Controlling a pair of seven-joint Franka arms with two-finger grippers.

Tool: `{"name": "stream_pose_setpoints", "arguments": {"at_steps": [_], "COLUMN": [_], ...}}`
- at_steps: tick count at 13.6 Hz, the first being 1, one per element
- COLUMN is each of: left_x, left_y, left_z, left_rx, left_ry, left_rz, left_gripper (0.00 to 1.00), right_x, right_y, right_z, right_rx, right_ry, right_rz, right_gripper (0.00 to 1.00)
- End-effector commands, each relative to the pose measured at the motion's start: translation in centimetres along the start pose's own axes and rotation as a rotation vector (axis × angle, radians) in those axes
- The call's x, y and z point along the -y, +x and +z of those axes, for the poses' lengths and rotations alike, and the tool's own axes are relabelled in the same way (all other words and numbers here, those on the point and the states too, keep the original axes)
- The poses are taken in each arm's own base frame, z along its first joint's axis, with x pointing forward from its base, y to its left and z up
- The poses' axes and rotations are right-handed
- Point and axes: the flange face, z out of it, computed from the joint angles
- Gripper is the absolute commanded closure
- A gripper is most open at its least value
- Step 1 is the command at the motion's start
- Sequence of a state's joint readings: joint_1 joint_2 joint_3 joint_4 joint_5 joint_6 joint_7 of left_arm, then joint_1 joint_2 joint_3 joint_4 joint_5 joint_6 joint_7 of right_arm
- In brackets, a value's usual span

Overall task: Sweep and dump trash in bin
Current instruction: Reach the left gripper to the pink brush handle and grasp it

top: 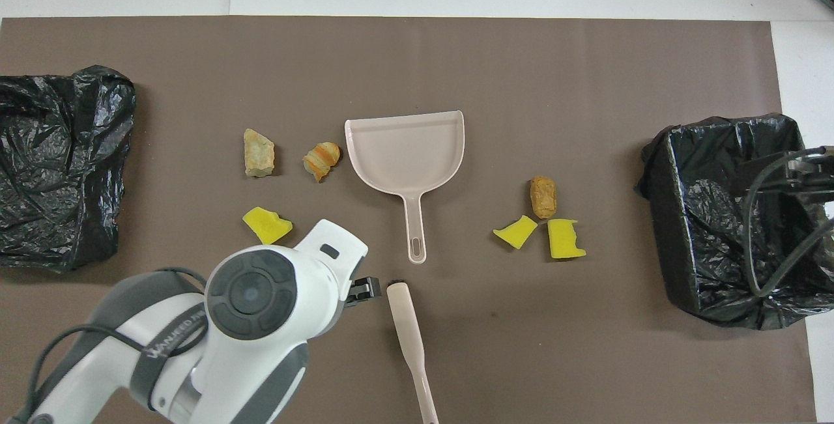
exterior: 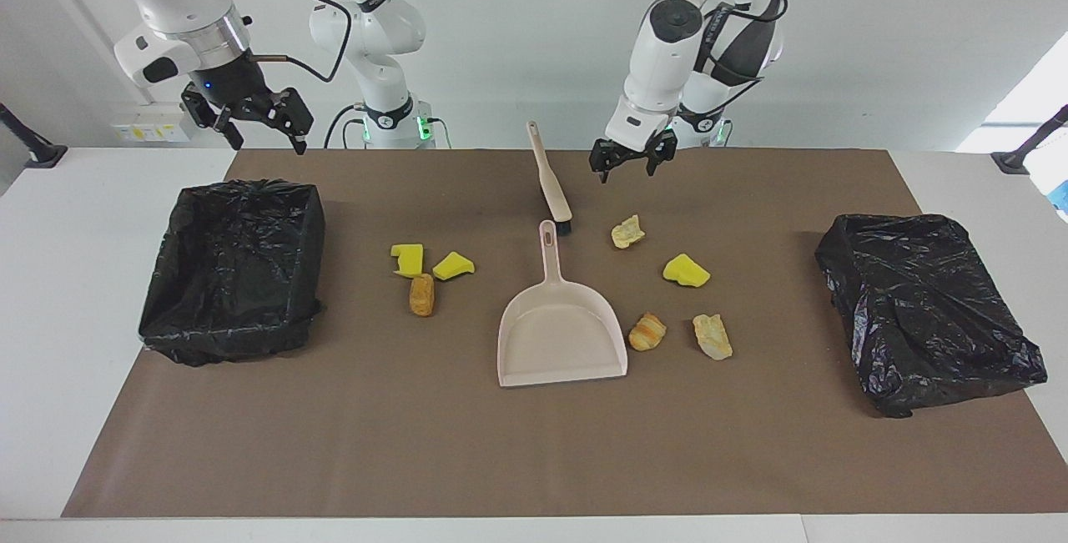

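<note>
Facing view: left gripper [exterior: 626, 168] hangs over bare mat just beside the brush [exterior: 551, 184], toward left arm's end of table; fingers spread wide, nothing held.
Right gripper [exterior: 254, 122]: waits, up over mat edge by the bin [exterior: 234, 268] at right arm's end; fingers wide, empty.
Landmark: dustpan [exterior: 561, 334], mid-table, handle pointing at the robots, mouth away from them.
Brush: flat on mat, nearer robots than dustpan; long axis runs roughly toward/away from robots, bristle end almost touching dustpan handle tip, grip end toward robots.
Trash [exterior: 686, 270]: 7 pcs, all on mat, none in dustpan. 4 lie beside dustpan toward left arm's end; 3 bunched beside it toward right arm's end.
Second bag [exterior: 926, 309]: at left arm's end, well apart from dustpan.
Key relation: brush handle lies sideways from left fingers, toward right arm's end; left arm clearly the nearer one.
Judgement: step = reach for brush. Next move prob. needs a short sideways shift + descent, fingers set across the handle's long axis.
Progress: sweep not yet begun.
</note>
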State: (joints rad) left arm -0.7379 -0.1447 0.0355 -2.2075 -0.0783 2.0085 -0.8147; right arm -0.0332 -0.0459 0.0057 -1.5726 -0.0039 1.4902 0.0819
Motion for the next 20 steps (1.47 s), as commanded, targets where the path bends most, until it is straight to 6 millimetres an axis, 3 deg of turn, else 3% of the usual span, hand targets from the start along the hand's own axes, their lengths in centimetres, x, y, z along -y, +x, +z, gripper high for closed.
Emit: {"name": "stream_pose_setpoints", "arguments": {"at_steps": [1,4,8,13,16,20], "left_x": [-3.2,-5.3,-6.4,-8.0,-9.0,-9.4], "left_y": [-2.8,-4.9,-6.4,-11.1,-12.9,-14.4], "left_z": [3.6,4.5,7.5,9.2,10.8,10.9], "left_rx": [-0.012,-0.021,-0.013,-0.003,-0.002,0.008], "left_ry": [-0.014,-0.021,0.005,0.025,0.033,0.042], "left_rz": [-0.033,-0.023,0.015,0.057,0.042,0.068], "left_gripper": [0.00,0.00,0.00,0.00,0.00,0.00], "right_x": [-0.2,-0.2,-0.2,-0.2,-0.2,-0.2], "right_y": [-0.7,-0.7,-0.7,-0.7,-0.7,-0.7], "right_z": [-0.1,-0.1,-0.1,-0.2,-0.1,-0.1], "right_rx": [-0.001,-0.001,-0.001,-0.003,-0.001,-0.001], "right_ry": [0.025,0.025,0.025,0.025,0.025,0.025], "right_rz": [-0.010,-0.010,-0.010,-0.010,-0.010,-0.010], "right_gripper": [0.00,0.00,0.00,0.00,0.00,0.00]}}
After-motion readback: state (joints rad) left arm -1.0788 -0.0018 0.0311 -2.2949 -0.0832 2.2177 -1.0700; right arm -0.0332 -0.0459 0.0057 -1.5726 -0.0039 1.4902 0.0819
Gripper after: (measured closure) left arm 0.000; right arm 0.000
